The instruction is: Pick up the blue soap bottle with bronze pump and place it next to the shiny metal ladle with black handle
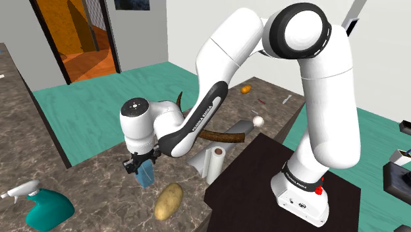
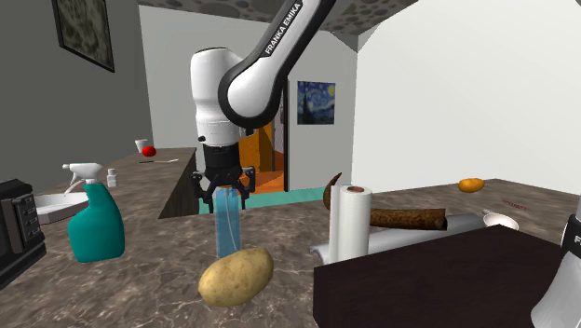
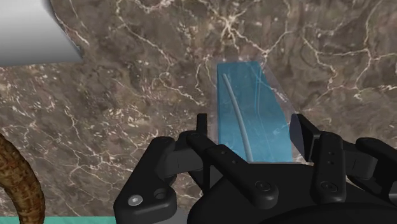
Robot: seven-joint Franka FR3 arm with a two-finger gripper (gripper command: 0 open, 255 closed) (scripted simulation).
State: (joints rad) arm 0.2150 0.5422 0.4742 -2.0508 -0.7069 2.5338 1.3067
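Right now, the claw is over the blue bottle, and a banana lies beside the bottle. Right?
No. The claw is over the bottle, but a potato lies beside it, not a banana. The second exterior view shows it.

Legible markings: one brand name.
"FRANKA EMIKA", in white capitals on a black strip, ran along the white forearm of the robot arm (image 1: 203, 113); the same lettering was read in the second exterior view.

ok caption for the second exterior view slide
black claw open around an upright blue bottle, potato in front, teal spray bottle at left
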